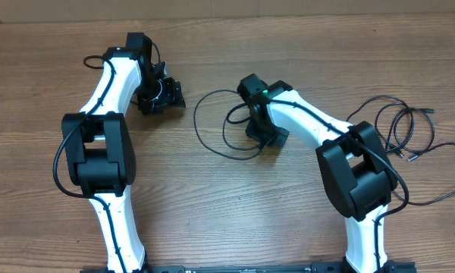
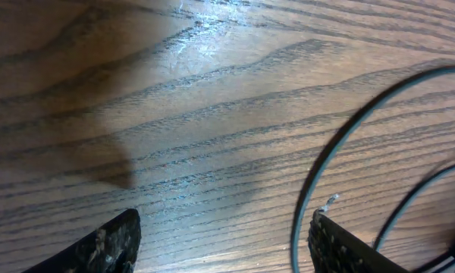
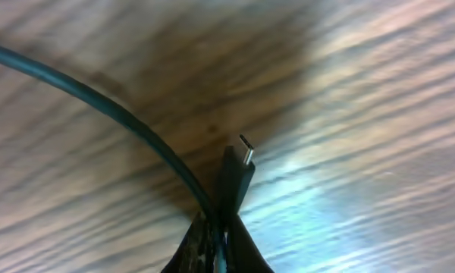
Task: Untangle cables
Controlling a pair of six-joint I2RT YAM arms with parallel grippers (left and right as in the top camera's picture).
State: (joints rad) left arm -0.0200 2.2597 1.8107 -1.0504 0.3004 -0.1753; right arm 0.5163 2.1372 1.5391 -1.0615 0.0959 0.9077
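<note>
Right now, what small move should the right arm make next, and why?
Probably lift slightly and draw the plug away from the loops: the right gripper is shut on the cable just behind its plug, and the loops lie slack beside it.

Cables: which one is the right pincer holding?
The thin black looped cable at centre, pinched near its plug; the tangled black cables at far right lie free.

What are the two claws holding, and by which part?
The right gripper is shut on a thin black cable, pinching it at the base of its small plug. The left gripper is open and holds nothing.
</note>
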